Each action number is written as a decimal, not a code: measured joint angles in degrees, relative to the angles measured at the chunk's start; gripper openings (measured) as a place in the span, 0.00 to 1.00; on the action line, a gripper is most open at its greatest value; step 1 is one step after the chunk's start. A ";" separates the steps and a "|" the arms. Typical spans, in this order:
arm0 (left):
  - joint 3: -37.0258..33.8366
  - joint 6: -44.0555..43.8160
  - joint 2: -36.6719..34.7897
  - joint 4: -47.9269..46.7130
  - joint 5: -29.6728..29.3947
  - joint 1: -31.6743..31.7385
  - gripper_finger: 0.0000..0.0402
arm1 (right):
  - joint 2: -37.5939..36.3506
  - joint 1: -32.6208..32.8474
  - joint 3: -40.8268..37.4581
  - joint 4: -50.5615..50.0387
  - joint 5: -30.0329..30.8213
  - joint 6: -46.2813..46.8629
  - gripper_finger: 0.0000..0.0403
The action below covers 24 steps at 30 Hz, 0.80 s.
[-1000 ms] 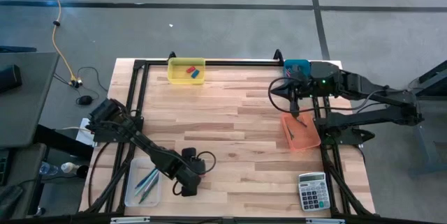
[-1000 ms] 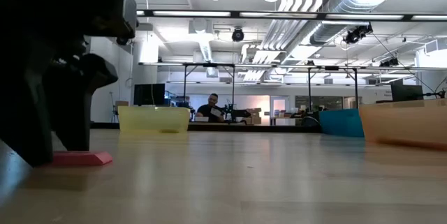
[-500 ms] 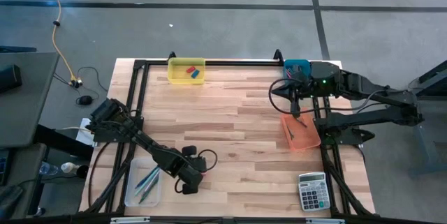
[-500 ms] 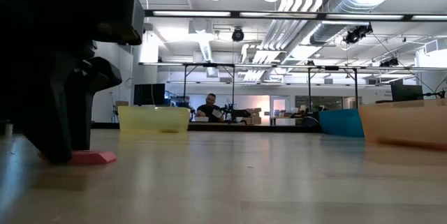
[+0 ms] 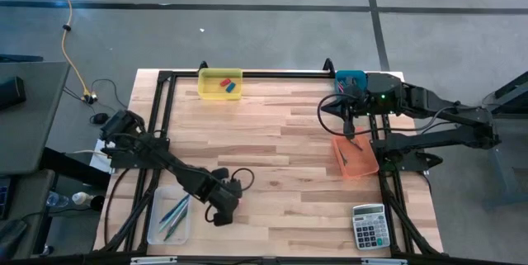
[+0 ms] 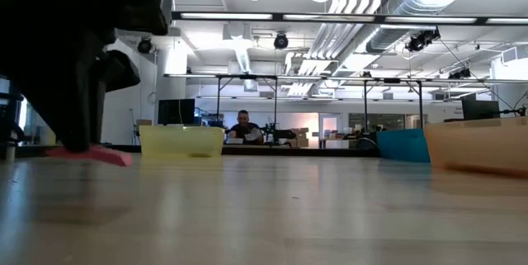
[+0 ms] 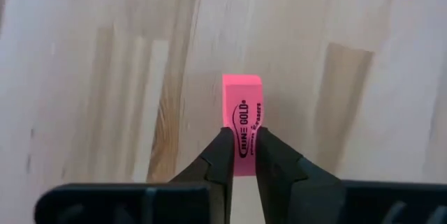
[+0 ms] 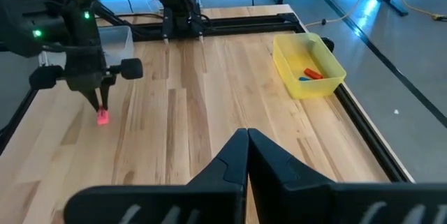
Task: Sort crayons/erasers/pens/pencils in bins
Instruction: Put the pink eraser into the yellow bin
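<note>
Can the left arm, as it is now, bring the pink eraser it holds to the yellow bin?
Probably yes. The left end effector is shut on the pink eraser, lifted off the table. The wood between it and the yellow bin is bare, and the right end effector waits over bare wood.

Four bins sit around the table: yellow bin, teal bin, orange bin, clear bin. Three erasers show: two in the yellow bin, one pink eraser. One calculator.
</note>
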 joint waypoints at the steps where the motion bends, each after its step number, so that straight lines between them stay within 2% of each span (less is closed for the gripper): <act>1: 0.10 -0.40 -0.41 -0.36 -0.20 0.31 0.07 | 0.01 0.00 0.00 0.00 0.00 -0.01 0.00; 7: 0.04 -1.25 -3.26 -3.96 -2.83 3.69 0.07 | -0.01 0.00 0.00 0.00 -0.07 -0.43 0.00; 13: -0.18 -0.11 -4.08 -3.91 -5.90 10.97 0.07 | 0.03 0.00 0.00 -0.06 -0.09 -1.43 0.00; 24: -6.09 10.71 -0.40 10.94 -6.71 27.64 0.07 | 0.03 0.00 0.00 -0.73 -0.11 -1.95 0.00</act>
